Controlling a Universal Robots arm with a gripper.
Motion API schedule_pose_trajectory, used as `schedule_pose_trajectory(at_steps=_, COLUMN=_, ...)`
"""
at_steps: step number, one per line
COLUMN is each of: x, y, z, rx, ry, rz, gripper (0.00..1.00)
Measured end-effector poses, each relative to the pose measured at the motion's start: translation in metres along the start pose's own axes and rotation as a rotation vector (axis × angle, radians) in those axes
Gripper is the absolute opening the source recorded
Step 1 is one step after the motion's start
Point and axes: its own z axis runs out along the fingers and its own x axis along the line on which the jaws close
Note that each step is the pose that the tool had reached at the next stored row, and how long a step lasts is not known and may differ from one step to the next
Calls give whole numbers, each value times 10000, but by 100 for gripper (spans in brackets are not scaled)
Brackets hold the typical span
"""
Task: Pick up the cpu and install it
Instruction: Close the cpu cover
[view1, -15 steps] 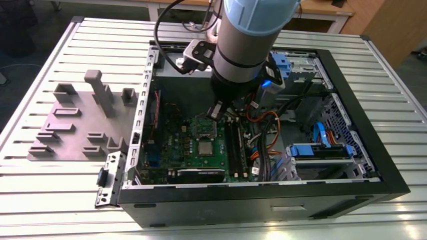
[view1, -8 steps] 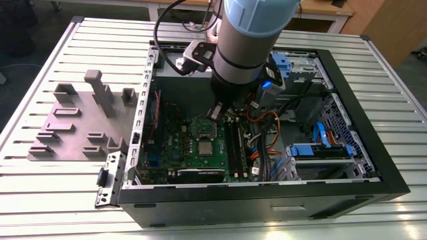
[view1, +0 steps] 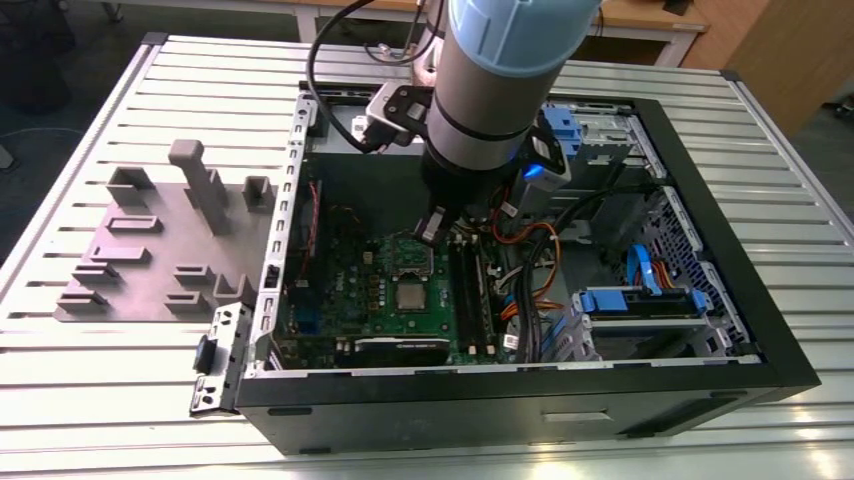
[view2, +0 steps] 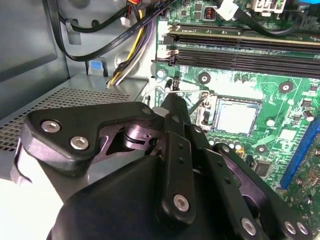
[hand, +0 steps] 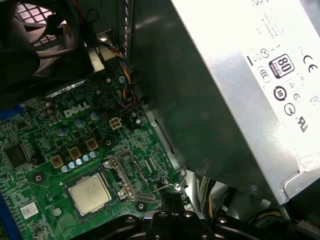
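- Pincer (view2: 172, 99) low inside the open case, fingers (view2: 173, 150) pressed together into one narrow tip, nothing visible between them.
- Right at that tip, the bent end of a thin wire lever (view2: 196, 103); touching or merely beside it, impossible to tell from either wrist view.
- Just past the lever, a silver socket frame (hand: 124, 172), tilted up along the edge of the cpu nearest the pincer.
- Beyond the frame, the cpu (hand: 90, 193), lying flat in its socket on the green motherboard (hand: 45, 135), shiny metal top facing up, apart from the pincer.
- Square in outline, so no long axis to speak of; sides parallel to the socket's edges and to the black memory slots (view2: 240, 52) nearby.
- In the exterior view, the cpu (view1: 411, 293) near the middle of the board, close to the pincer (view1: 434, 228) at the end of the thick gray arm.
- Further out, a bundle of yellow and black cables (view2: 129, 52), a big gray box with a white label (hand: 240, 85) looming beside the board, and a black fan (hand: 35, 35).
- Around all of this, the black computer case (view1: 534, 400), lying open on a ribbed metal tabletop (view1: 107, 380), with blue drive brackets (view1: 641, 300) inside on the exterior view's right.
- On the exterior view's left, a gray fixture block (view1: 147, 260) with upright posts, set on the tabletop beside the case.
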Motion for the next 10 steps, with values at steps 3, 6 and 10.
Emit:
schedule_pose_trajectory(at_steps=3, x=1, y=0, z=-6, rx=0, ry=1, rz=-1, gripper=11)
schedule_pose_trajectory(at_steps=6, x=-1, y=2, z=-22, rx=0, ry=1, rz=-3, gripper=11)
schedule_pose_trajectory(at_steps=10, x=0, y=3, z=-32, rx=0, ry=4, rz=-7, gripper=11)
